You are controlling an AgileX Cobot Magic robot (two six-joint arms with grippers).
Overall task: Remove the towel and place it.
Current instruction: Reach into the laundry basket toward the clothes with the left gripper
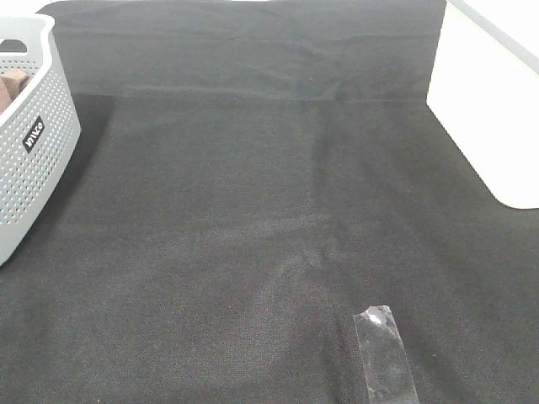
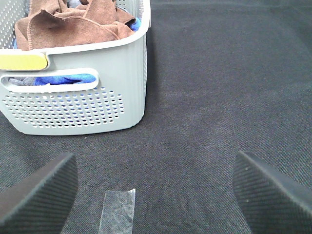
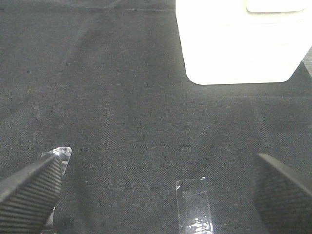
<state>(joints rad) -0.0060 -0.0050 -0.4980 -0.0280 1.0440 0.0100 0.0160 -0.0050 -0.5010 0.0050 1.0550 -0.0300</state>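
Inside the basket [image 2: 122, 73], the towel [image 2: 73, 24] is partly cropped; left claw [image 2: 153, 163] and right claw [image 3: 161, 161] gape wide.

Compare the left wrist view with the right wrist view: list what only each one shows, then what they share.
Left wrist only: the grey perforated basket holding the reddish-brown towel, blue fabric showing through its handle slot, and the left gripper, open. Right wrist only: a white container and the right gripper, open. Shared: the black table cloth with clear tape lying on it, and empty jaws.
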